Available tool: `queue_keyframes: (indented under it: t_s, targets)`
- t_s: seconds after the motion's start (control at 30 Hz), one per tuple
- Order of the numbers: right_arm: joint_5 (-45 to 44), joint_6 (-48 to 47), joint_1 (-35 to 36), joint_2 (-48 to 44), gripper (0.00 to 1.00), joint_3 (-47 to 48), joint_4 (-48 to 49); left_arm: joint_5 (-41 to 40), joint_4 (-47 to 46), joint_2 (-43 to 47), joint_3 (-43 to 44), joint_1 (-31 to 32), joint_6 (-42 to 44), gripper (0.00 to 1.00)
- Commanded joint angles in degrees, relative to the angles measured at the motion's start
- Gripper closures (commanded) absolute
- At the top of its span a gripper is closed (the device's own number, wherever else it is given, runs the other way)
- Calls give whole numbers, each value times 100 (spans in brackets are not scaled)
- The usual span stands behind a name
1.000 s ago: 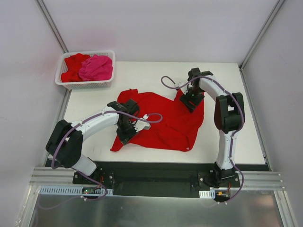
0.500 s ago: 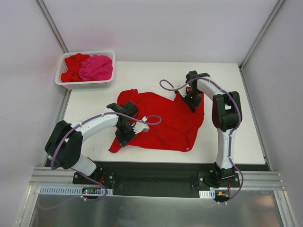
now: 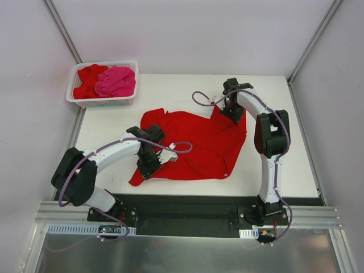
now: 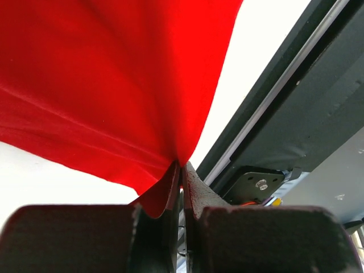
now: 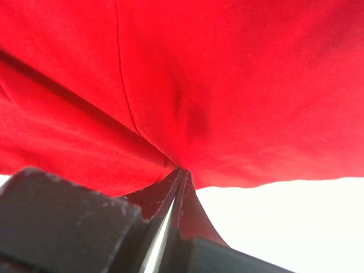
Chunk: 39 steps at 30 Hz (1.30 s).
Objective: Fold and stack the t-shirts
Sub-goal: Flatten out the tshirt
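white table [image 3: 170, 91] — only overhead shows the basket [image 3: 103, 103]; wrist views show pinched t-shirt [image 4: 102, 85].

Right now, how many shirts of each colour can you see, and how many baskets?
White basket: 1
Pink t-shirt: 1
Red t-shirts: 2, the spread red t-shirt and a bunched one in the basket, which may hide more
Total: 4

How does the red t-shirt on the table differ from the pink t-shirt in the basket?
The red t-shirt lies spread on the table; the pink t-shirt sits bunched in the basket. The left gripper and right gripper pinch the red one; neither touches the pink one. Both are plain cloth.
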<state>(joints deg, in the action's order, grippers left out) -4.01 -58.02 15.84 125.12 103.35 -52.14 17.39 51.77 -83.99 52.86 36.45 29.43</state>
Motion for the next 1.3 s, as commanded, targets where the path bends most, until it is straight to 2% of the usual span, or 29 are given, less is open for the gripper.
queue_keyframes:
  t_s: [0.0,0.3,0.33,0.37,0.4,0.43,0.47,0.5,0.53,0.63,0.67,0.7,0.77,0.8,0.87,1.0,1.1,1.27]
  targets:
    - [-416,-385,-28,-93,99,308,265,177,264,172,-92,73,107,100]
    - [-838,-658,-37,-339,99,62,1303,309,255,93,66,126,45,100]
    - [-838,-623,-37,-348,93,89,1303,283,264,84,110,135,37,91]
    - [-821,-579,-28,-400,83,89,1303,291,264,75,171,135,28,78]
    - [-777,-501,-28,-566,67,71,1320,239,264,84,294,135,19,65]
    - [-785,-422,-37,-672,56,-16,1338,213,264,93,373,143,1,25]
    - [-820,-316,-28,-786,39,-43,1338,178,290,110,565,135,1,10]
    - [-777,-46,-19,-1048,11,-17,1216,116,351,154,681,135,71,1]
    - [-690,62,-19,-1182,5,70,1024,-93,360,215,821,143,133,1]
    - [55,387,-10,-1727,3,246,76,-638,360,234,1532,56,484,1]
    - [345,353,-10,-1824,3,317,-615,-718,325,190,1900,-14,580,1]
    - [975,344,-2,-1903,3,265,-874,-797,238,120,2060,-93,642,1]
    - [1471,160,-1,-2062,4,29,-1619,-808,-69,-152,2463,-304,608,1]
    - [1891,72,-2,-2105,6,-95,-1815,-790,-166,-249,2535,-340,608,1]
    - [2175,-95,-19,-2211,7,-532,-2088,-746,-596,-513,2606,-375,652,1]
    - [2860,1,-89,-2246,20,-1095,-2327,-675,-1247,-1092,2808,-419,862,1]
    - [2853,221,-89,-2422,33,-1780,-1985,-579,-1476,-1804,3405,-498,933,4]
    - [2590,431,-81,-2747,37,-2521,-1300,-675,-1837,-2850,4519,-577,1222,12]
